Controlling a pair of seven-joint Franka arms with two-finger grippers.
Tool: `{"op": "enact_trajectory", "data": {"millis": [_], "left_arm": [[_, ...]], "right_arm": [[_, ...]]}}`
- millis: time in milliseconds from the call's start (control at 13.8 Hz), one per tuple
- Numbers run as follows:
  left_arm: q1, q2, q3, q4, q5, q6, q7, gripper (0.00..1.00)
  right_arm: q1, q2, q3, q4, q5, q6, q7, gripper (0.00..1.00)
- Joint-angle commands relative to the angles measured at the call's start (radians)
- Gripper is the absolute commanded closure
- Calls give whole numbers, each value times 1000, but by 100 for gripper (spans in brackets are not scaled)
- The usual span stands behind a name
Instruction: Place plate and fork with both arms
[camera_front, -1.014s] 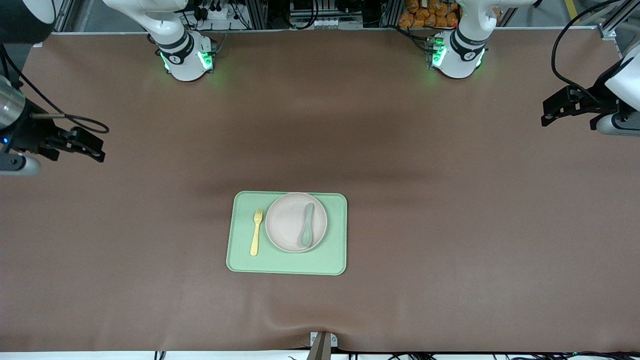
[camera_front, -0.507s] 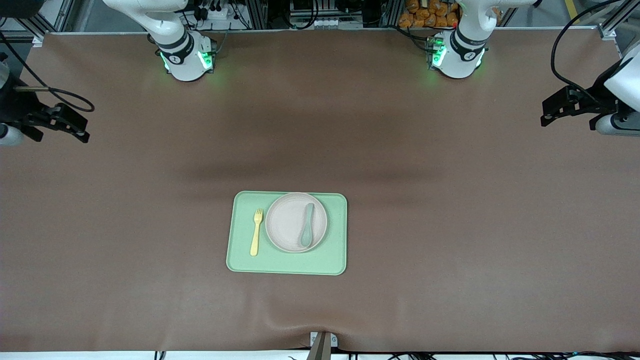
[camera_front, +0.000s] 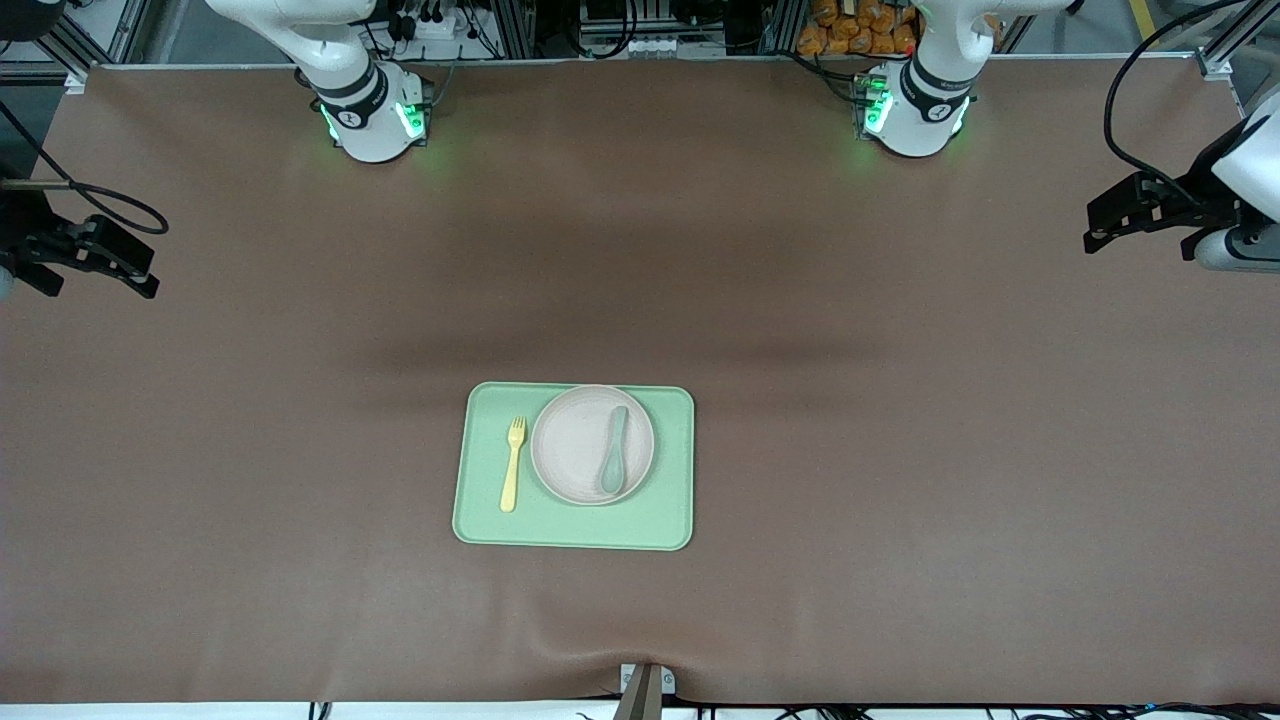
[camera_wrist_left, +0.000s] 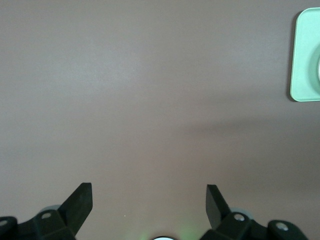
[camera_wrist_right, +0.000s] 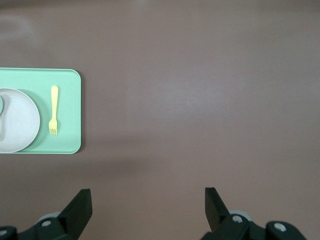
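The pale pinkish plate (camera_front: 580, 443) lies on the light-green tray (camera_front: 572, 528), with a teal spoon (camera_front: 613, 450) on it. The pale-yellow fork (camera_front: 513, 463) lies on the tray beside the plate, toward the right arm's end. The right wrist view shows the tray (camera_wrist_right: 67, 80), the plate (camera_wrist_right: 17, 120) and the fork (camera_wrist_right: 53, 110). My right gripper (camera_front: 135, 275) is open and empty, up over the right arm's end of the table. My left gripper (camera_front: 1100, 228) is open and empty over the left arm's end. The left wrist view shows only a tray corner (camera_wrist_left: 305, 55).
The brown table mat (camera_front: 900, 450) has a raised wrinkle at its edge nearest the front camera. The two arm bases (camera_front: 372, 115) (camera_front: 912, 112) stand along the edge farthest from that camera. A bracket (camera_front: 645, 685) sits at the near edge.
My right gripper has pulled back from over the table toward the right arm's end and up the front view. The left gripper has barely moved. The tray's things have not moved.
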Motion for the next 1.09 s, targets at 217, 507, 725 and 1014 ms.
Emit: {"op": "enact_trajectory", "data": {"millis": [217,507,725,1014], "left_arm": [[0,-1,2,4,14,-1,-3,0],[0,-1,2,4,14,-1,-2,0],[0,-1,2,3,16,-1,-3,0],[-2,1,2,3,16,-1,-3,0]], "right_arm": [[-7,14,0,33,16,-18,-55,0],[-2,16,1,33,21,-13,-54,0],[2,16,1,33,21,-13,-54,0],[-2,16,0,33,56,-16,-55,0]]}}
